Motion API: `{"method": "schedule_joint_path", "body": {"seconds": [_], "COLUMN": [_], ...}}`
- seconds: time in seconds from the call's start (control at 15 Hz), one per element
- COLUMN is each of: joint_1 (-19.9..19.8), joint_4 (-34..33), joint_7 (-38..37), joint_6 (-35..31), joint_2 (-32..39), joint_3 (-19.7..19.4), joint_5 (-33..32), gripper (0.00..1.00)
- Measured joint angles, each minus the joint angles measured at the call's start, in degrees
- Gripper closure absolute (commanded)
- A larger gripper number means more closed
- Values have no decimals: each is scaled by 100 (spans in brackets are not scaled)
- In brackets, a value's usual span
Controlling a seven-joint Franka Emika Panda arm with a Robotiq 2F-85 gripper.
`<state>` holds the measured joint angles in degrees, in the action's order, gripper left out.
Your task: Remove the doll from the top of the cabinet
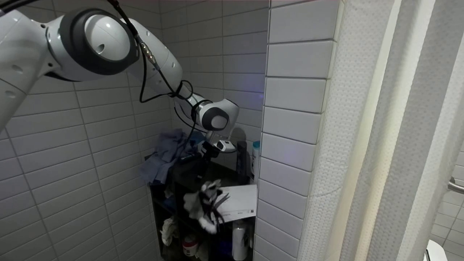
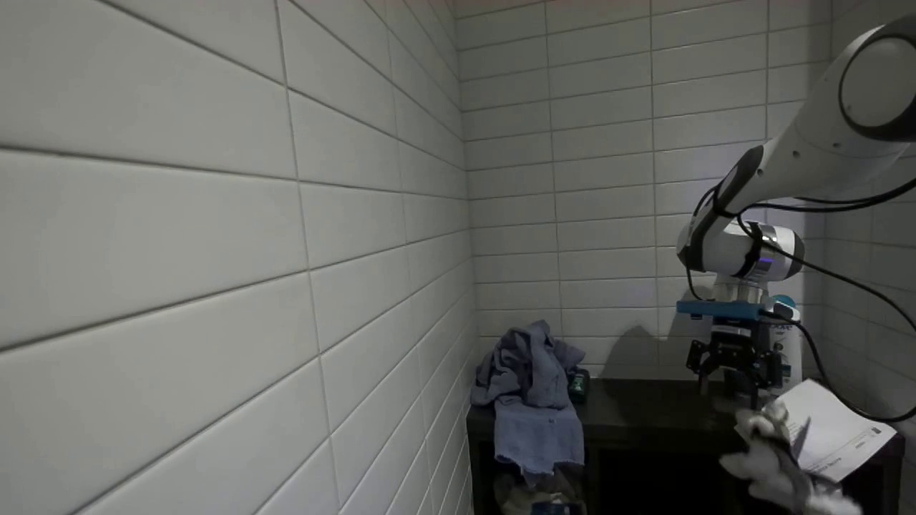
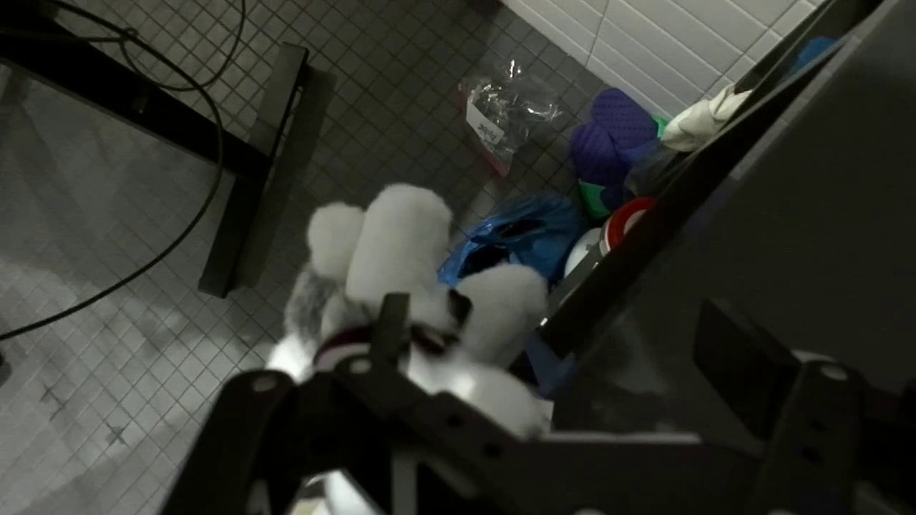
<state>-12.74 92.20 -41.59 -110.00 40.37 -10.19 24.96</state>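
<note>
Two fingers (image 3: 744, 372) of the end effector (image 3: 565, 347) stand wide apart in the wrist view, holding nothing between them. Beside and partly behind one finger shows the doll (image 3: 401, 257), white with dark marks, the tiled floor (image 3: 386, 136) beyond it; whether doll and finger touch cannot be told. In both exterior views the doll is blurred, below the end effector and in front of the cabinet (image 2: 644, 438), off its top surface (image 2: 622, 400), partly covering a printed white panel (image 1: 241, 201) that slants at the front edge. On the surface, a cloth (image 2: 526, 368) lies heaped at one end and drapes over the front; toward the other end a blue-capped bottle (image 1: 255, 159) stands upright beside a dark cylinder (image 1: 241, 159). Lower down, the cabinet holds a jar (image 1: 190, 245) and a white canister (image 1: 239, 241). A clear bag (image 3: 512, 114) lies on the floor.
</note>
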Motion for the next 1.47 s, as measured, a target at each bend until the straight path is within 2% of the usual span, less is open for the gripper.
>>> {"method": "schedule_joint_path", "body": {"seconds": [0.33, 1.47], "joint_1": [10, 12], "joint_4": [437, 489], "joint_7": [85, 85], "joint_6": [-279, -282], "joint_2": [-82, -158], "joint_3": [-20, -21], "joint_5": [0, 0], "gripper": [0, 0]}}
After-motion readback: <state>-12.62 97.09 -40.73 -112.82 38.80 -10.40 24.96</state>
